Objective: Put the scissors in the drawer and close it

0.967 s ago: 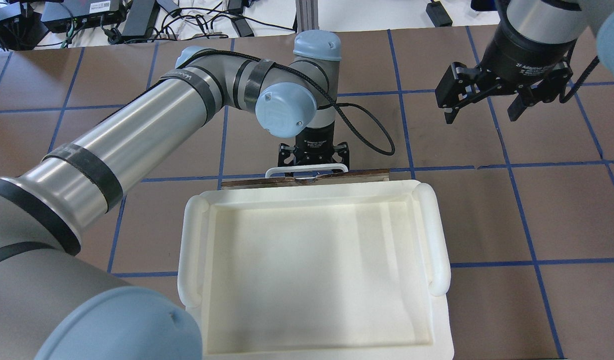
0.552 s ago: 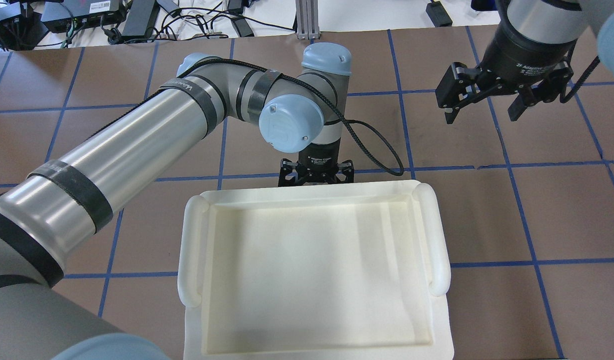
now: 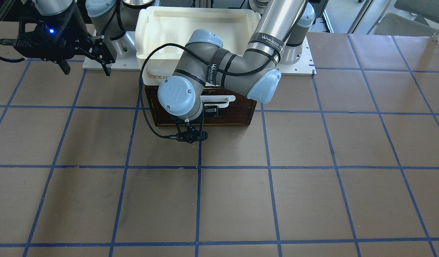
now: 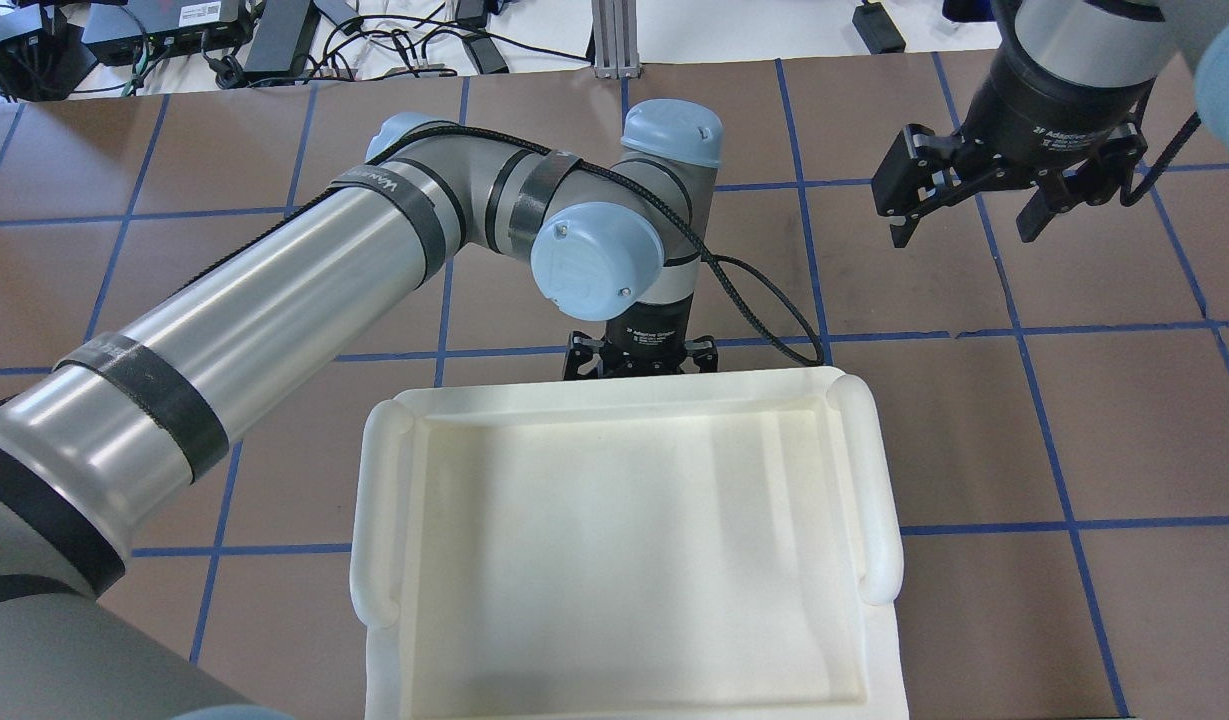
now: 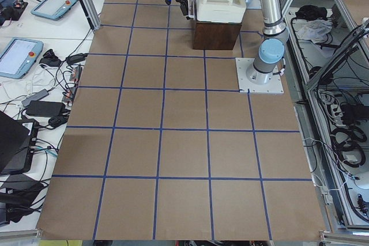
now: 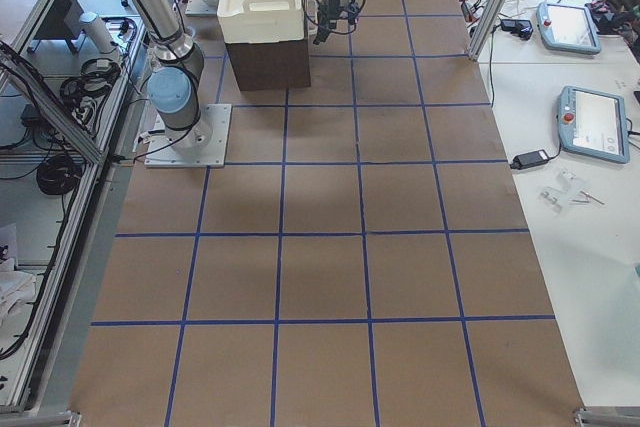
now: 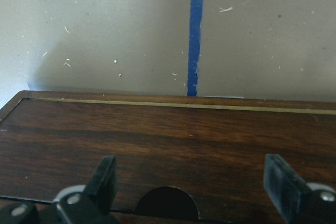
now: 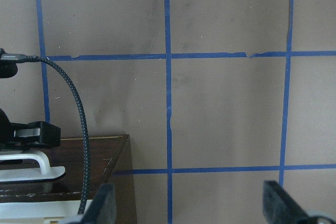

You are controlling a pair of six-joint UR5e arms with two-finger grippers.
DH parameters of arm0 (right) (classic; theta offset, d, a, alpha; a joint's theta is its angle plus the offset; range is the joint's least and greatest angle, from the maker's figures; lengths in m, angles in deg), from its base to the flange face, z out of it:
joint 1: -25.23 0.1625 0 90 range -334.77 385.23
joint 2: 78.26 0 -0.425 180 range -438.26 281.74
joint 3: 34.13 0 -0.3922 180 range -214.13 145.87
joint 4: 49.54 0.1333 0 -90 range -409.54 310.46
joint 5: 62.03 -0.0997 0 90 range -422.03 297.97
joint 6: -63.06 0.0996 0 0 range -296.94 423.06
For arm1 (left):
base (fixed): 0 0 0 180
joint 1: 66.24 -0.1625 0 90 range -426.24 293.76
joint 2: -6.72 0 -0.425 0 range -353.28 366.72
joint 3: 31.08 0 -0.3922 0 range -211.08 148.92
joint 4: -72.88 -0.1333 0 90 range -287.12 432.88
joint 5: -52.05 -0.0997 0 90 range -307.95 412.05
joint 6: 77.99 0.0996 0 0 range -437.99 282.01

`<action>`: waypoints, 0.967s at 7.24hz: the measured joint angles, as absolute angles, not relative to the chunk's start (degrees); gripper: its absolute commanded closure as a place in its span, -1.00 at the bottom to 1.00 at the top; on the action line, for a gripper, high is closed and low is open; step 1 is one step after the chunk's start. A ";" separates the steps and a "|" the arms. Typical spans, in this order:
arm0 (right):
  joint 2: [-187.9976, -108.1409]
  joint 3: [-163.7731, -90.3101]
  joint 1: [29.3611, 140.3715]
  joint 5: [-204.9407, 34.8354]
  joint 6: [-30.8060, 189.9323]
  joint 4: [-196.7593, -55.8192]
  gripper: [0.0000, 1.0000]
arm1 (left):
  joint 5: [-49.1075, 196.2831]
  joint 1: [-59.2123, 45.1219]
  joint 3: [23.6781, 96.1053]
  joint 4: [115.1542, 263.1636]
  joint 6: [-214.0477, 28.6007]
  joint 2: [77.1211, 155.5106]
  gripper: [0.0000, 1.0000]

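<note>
The drawer [image 3: 237, 107] has a dark brown front and a white bar handle [image 3: 224, 100]. It sits pushed in, about flush with its wooden chest. The front fills the lower half of the left wrist view [image 7: 168, 135]. My left gripper [image 4: 641, 365] is open right at the drawer front, fingers [image 7: 105, 177] spread wide and holding nothing. In the overhead view the drawer is hidden under the white tray. The scissors show in no view. My right gripper [image 4: 964, 215] is open and empty, hovering above the table to the right of the chest.
A white plastic tray [image 4: 394, 440] rests on top of the chest and hangs over its edges. The left arm's black cable [image 3: 144, 107] loops in front of the chest. Brown paper with blue tape lines covers the table. Electronics lie beyond the far edge.
My left gripper has moved toward the chest and pushed the drawer front in. The front and its handle have slid out of sight under the tray. The right gripper stayed put.
</note>
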State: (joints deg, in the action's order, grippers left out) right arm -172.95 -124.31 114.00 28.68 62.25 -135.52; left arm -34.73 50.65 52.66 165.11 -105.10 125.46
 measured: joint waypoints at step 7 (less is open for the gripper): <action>-172.85 -124.29 114.01 28.70 62.27 -135.91 -1.00 | -40.81 47.19 45.70 156.03 -103.38 117.61 -1.00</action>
